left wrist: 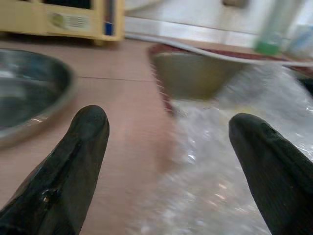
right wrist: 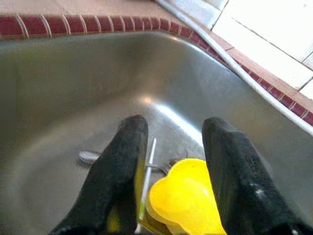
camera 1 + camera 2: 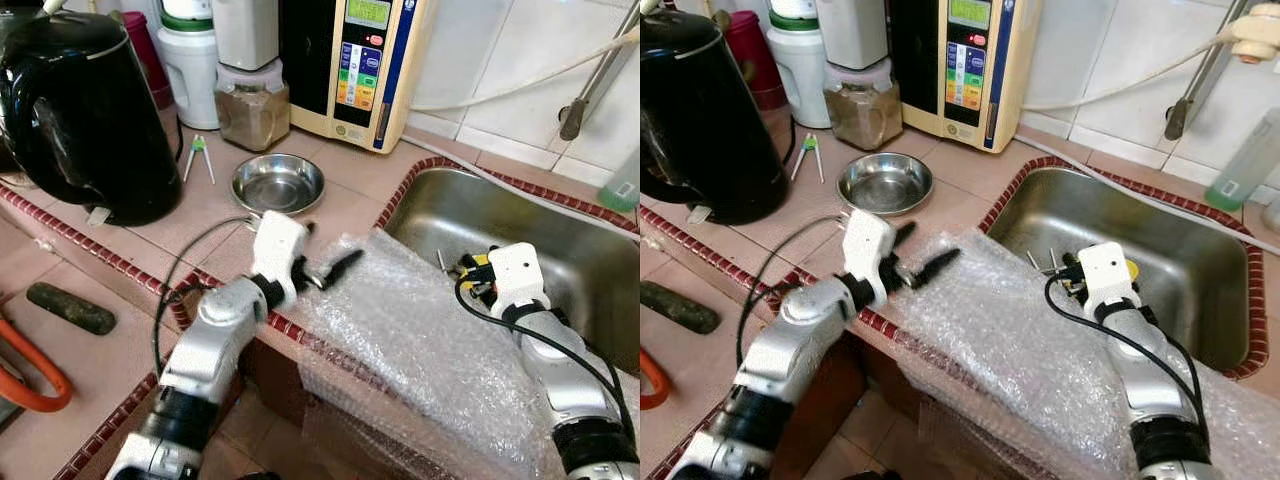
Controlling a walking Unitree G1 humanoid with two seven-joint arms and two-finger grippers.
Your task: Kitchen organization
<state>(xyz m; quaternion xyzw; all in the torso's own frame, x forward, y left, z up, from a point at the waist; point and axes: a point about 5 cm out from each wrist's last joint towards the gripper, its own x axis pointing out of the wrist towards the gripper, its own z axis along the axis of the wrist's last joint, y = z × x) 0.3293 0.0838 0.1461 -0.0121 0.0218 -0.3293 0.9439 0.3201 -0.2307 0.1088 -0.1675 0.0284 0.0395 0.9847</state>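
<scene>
A sheet of bubble wrap is draped over the counter's front edge and the near rim of the steel sink. My left gripper hovers open at the sheet's left edge, one finger over the bare tile, the other over the wrap. A small steel bowl sits just beyond it. My right gripper reaches down into the sink, fingers apart, with a yellow plastic piece low between them. A spoon and thin metal cutlery lie on the sink floor.
A black kettle stands at the left. A jar of brown powder, a cream water machine and white containers line the back wall. Small tongs lie on the tile. A green bottle stands behind the sink.
</scene>
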